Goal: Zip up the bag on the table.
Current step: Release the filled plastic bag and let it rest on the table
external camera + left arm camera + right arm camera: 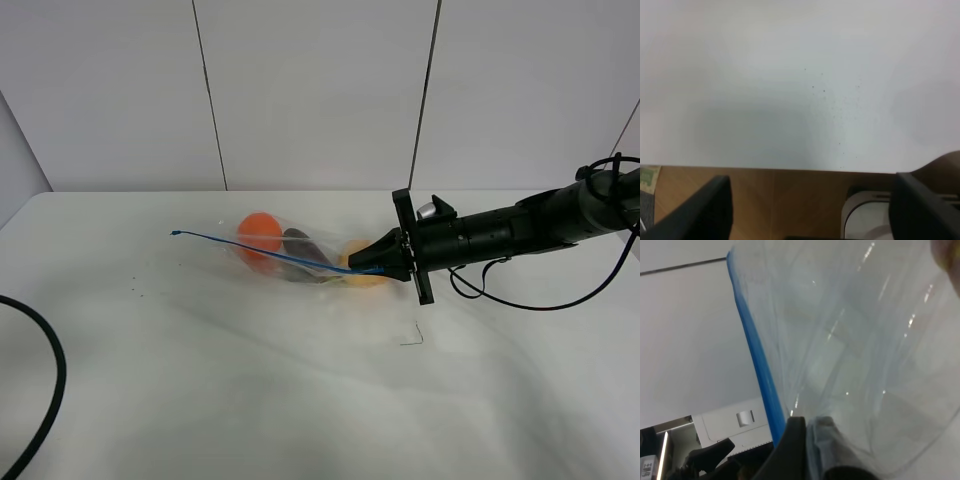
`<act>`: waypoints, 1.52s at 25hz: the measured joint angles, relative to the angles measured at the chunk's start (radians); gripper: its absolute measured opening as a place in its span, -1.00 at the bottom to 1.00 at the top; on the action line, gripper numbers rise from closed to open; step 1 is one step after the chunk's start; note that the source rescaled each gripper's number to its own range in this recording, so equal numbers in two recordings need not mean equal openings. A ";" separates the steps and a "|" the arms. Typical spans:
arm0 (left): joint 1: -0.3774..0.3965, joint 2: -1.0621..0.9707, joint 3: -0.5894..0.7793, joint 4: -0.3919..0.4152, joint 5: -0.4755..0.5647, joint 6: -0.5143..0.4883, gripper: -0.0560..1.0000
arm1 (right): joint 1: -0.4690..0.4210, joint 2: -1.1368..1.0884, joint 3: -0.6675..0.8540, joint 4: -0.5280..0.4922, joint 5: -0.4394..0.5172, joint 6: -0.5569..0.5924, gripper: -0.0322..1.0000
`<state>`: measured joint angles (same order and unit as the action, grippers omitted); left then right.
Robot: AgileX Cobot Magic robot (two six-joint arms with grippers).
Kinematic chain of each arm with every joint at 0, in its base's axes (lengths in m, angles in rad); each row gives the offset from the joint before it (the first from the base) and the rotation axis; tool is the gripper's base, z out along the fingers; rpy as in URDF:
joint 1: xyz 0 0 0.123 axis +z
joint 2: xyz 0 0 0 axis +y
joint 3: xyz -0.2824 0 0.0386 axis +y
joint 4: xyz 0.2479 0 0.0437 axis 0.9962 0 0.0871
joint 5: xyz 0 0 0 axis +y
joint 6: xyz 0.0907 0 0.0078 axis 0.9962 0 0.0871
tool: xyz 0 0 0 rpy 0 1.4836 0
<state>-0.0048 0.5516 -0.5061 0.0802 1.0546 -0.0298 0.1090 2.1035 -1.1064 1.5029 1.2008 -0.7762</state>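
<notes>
Our right arm reaches in low and nearly level from the right toward the middle, the right gripper pinched closed on the bag at its end. Our left gripper hangs with fingers spread wide.

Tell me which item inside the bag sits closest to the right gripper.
The yellow one, just beside the right gripper; the dark purple one lies in the middle and the orange one is farthest away.

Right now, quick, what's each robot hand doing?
Left gripper: open, holding nothing.
Right gripper: closed on the bag at its blue zip strip.
</notes>
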 joint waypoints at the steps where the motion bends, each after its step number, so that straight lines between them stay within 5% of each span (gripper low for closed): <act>1: 0.001 -0.016 0.000 0.000 0.000 0.000 0.99 | 0.000 0.000 0.000 0.000 0.000 0.000 -0.94; 17: 0.001 -0.525 0.005 -0.012 0.002 0.000 0.99 | 0.000 0.000 0.000 0.000 0.000 0.000 -0.94; 29: 0.001 -0.554 0.005 -0.015 0.003 0.000 0.99 | 0.000 0.000 0.000 -0.006 0.000 0.000 -0.91; 31: 0.001 -0.554 0.005 -0.015 0.003 0.000 0.99 | 0.000 0.000 0.000 -0.017 0.003 0.000 -0.71; 36: 0.001 -0.554 0.005 -0.015 0.003 0.000 0.99 | -0.002 0.000 0.000 -0.088 0.004 0.014 0.61; 38: 0.001 -0.554 0.005 -0.015 0.003 0.000 0.99 | -0.002 0.000 -0.014 -0.157 0.004 0.046 0.79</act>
<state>-0.0036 -0.0028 -0.5016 0.0655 1.0575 -0.0298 0.1074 2.1035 -1.1204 1.3458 1.2050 -0.7301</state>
